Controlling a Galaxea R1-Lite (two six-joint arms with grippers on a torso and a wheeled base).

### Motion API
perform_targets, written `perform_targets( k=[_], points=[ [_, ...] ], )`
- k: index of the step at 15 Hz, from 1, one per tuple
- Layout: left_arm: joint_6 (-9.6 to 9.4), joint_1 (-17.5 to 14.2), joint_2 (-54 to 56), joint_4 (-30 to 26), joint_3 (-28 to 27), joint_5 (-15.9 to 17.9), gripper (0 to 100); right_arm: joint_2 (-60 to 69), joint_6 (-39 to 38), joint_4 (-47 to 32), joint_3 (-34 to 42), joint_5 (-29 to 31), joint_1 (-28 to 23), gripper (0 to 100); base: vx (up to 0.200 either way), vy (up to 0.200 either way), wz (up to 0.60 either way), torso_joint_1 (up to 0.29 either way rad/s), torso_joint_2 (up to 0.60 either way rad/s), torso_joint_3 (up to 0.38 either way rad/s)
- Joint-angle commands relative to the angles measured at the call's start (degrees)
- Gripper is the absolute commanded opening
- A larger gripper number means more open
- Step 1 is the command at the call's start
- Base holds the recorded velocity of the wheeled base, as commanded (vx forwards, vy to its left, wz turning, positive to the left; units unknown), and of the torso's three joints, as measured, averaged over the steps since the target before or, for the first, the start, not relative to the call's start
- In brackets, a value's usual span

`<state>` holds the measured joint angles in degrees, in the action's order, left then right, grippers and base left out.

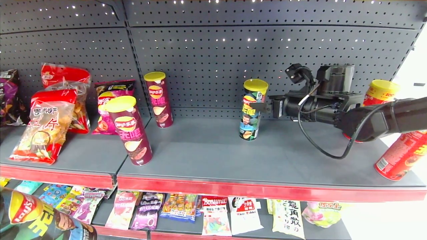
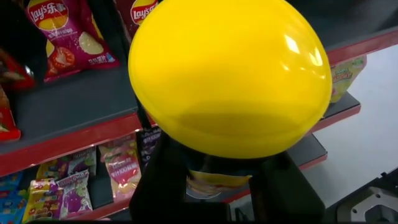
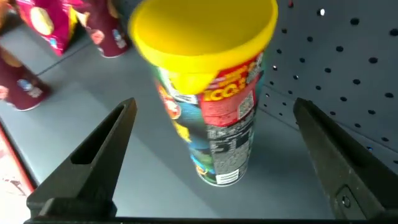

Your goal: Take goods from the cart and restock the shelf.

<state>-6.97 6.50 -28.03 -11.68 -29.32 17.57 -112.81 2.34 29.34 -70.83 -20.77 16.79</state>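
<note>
A green-and-black chip can (image 1: 252,110) with a yellow lid stands upright on the grey shelf (image 1: 206,153), close to the pegboard back. My right gripper (image 1: 263,107) sits at its right side, level with the can's middle. In the right wrist view that gripper (image 3: 214,109) is open, and the can (image 3: 217,118) stands between the two fingers with a gap on each side. My left gripper (image 2: 227,186) is shut on another chip can (image 2: 227,74), whose yellow lid faces the camera. In the head view this dark can (image 1: 36,218) is at the lower left, below the shelf's front edge.
Two maroon cans (image 1: 130,130) (image 1: 158,99) stand left of centre, the nearer one leaning. Snack bags (image 1: 46,126) crowd the far left. A red can (image 1: 400,156) leans at the shelf's right end, another (image 1: 380,91) behind my arm. Bagged goods (image 1: 213,213) fill the lower shelf.
</note>
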Motion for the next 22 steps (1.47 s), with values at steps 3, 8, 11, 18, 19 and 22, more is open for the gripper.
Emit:
perform_targets(
  k=[3, 8, 11, 18, 19, 22],
  points=[
    [0.03, 0.01, -0.1, -0.01, 0.05, 0.01, 0, -2.15, 0.03, 0.01, -1.77, 0.29, 0.18, 100, 0.0, 0.0, 0.0, 0.0, 0.0, 0.0],
    [0.03, 0.01, 0.25, -0.01, 0.23, -0.34, 0, -5.23, 0.03, 0.01, -6.69, 0.38, 1.85, 100, 0.0, 0.0, 0.0, 0.0, 0.0, 0.0],
    [0.03, 0.01, 0.34, -0.1, 0.31, -0.34, 0, -6.63, 0.03, -0.08, -9.07, 1.17, 2.99, 100, 0.0, 0.0, 0.0, 0.0, 0.0, 0.0],
    [0.03, 0.01, 0.43, -0.1, 0.4, -0.52, 0, -5.84, 0.12, -0.08, -9.59, 1.17, 3.6, 0, 0.0, 0.0, 0.0, 0.0, 0.0, 0.0],
    [0.03, 0.01, 0.43, -0.1, 0.31, -0.52, 0, -3.73, 0.12, -0.51, -8.98, 0.12, 3.6, 0, 0.0, 0.0, 0.0, 0.0, 0.0, 0.0],
    [0.03, 0.01, 0.16, -0.1, 0.4, -0.43, 0, 3.21, 0.12, -0.6, -5.9, -7.79, 2.64, 0, 0.0, 0.0, 0.0, 0.0, 0.0, 0.0]
  ],
)
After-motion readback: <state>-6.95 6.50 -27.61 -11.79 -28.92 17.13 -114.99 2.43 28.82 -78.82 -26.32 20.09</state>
